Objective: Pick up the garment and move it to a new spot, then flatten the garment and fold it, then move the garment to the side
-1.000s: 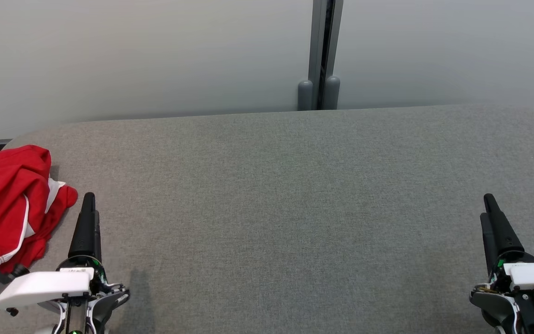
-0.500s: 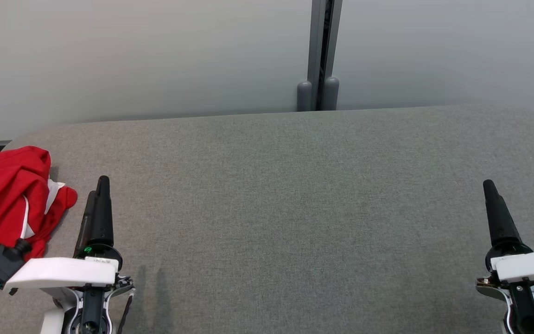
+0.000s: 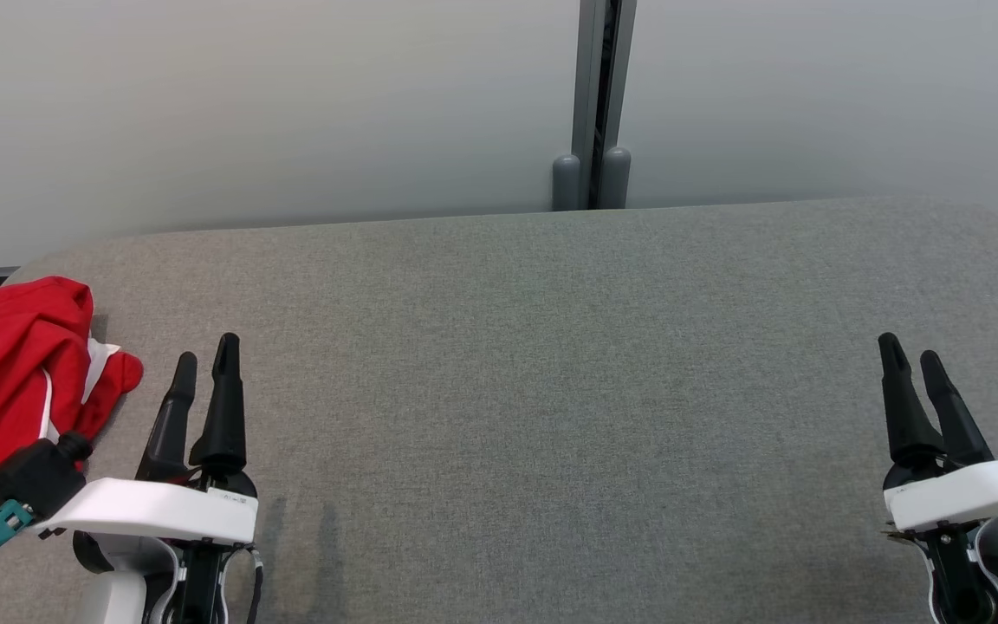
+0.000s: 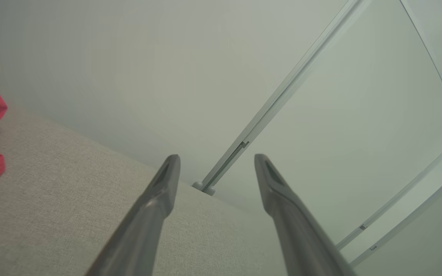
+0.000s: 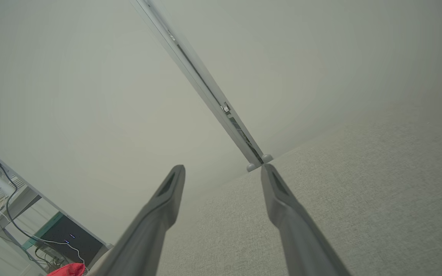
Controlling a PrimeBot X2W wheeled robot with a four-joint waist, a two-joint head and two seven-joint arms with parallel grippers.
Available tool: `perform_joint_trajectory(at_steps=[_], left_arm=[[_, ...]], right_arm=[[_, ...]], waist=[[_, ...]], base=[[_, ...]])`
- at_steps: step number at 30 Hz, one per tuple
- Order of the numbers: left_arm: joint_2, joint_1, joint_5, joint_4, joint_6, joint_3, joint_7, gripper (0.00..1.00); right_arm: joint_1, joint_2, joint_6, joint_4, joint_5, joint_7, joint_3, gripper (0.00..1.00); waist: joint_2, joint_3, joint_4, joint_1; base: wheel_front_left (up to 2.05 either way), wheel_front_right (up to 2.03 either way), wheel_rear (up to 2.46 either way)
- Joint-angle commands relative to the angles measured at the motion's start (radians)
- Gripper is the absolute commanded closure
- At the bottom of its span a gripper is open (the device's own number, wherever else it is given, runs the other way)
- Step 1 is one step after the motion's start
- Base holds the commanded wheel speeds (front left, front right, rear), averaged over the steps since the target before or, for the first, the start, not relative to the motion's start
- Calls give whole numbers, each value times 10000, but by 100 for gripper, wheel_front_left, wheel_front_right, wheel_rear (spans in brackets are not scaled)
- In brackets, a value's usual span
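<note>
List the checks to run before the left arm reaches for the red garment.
1. Red garment lying crumpled on the gray padded table, nothing on top: ok.
2. Whole garment in sight: the head view's left edge cuts it off: cannot tell.
3. Left gripper open and empty: ok.
4. Right gripper open and empty: ok.
5. Left gripper aimed at the garment: fingers point past it, toward the wall: not ok.
6. Left wrist's black camera free of the cloth: overlaps it in the head view: cannot tell.
</note>
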Motion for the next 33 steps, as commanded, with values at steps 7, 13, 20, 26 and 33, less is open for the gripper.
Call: perform_joint_trajectory(at_steps=[7,13,20,26,33], left_arm=[[140,-318,1429,165,-64,-76,-296,0],[135,-250,2292,354,-70,-152,-458,0],[146,-193,3044,598,-77,-218,-614,0],[142,-196,3743,766,-80,-279,-766,0],[110,-236,4496,993,-28,-310,-927,0]], right_arm=[[-290,-193,50,235,-1456,-335,-8,0],[-315,-227,51,508,-2232,-509,36,0],[-308,-214,51,713,-2925,-666,98,0],[-305,-231,52,885,-3517,-819,117,0],[-340,-259,53,1076,-4175,-986,157,0]], waist=[[0,-25,-1,0],[0,-43,6,0],[0,-58,-5,0],[0,-52,-6,0],[0,-41,-13,0]], base=[[0,0,0],[0,0,0],[0,0,0],[0,0,0],[0,0,0]])
